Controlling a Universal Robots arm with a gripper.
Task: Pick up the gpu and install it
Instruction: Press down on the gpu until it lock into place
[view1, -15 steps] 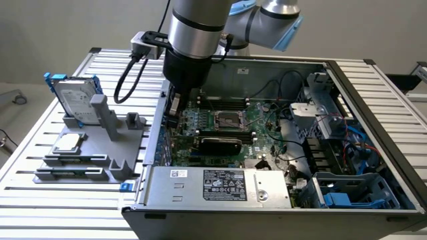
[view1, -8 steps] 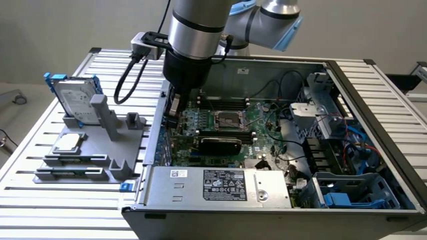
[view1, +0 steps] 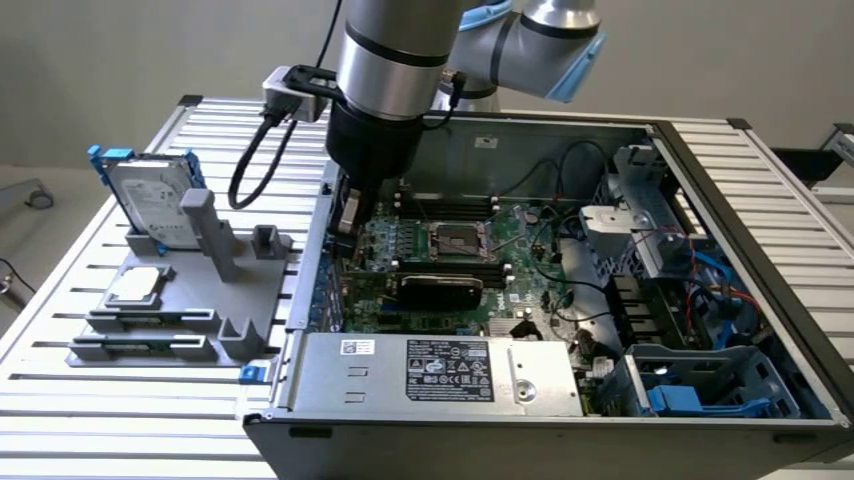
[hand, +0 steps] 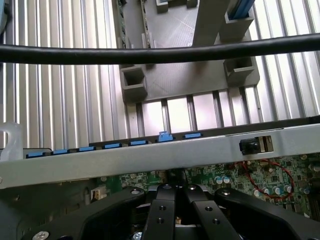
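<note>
Closest to the wrist camera are my fingers (hand: 161, 212), black and pressed tight together, so my gripper (hand: 173, 192) is clenched and I can see nothing caught between the pads. It hangs inside the case (view1: 747, 200), just within the side wall (hand: 150, 157) that carries a row of blue clips (hand: 164, 136), and the fingertips sit over the green motherboard (hand: 270, 180) near that wall. I cannot tell whether they touch the board. A black cable (hand: 150, 52) crosses the wrist view above the wall. Outside the case, beyond that same wall, a grey holder (hand: 175, 75) stands on the slatted table (hand: 60, 100). In the exterior view the gpu (view1: 434, 290) is inside the case, standing on edge on the motherboard with its black rounded shroud showing, just beside the processor socket (view1: 454, 240) and between that socket and the labelled power supply (view1: 441, 372). My gripper is apart from it, nearer the case's clip-lined wall, and is not holding it. Outside the case, on the holder, the hard drive (view1: 144, 195) in its blue frame stands upright and the square silver chip (view1: 138, 285) lies flat, both well away from my gripper.
</note>
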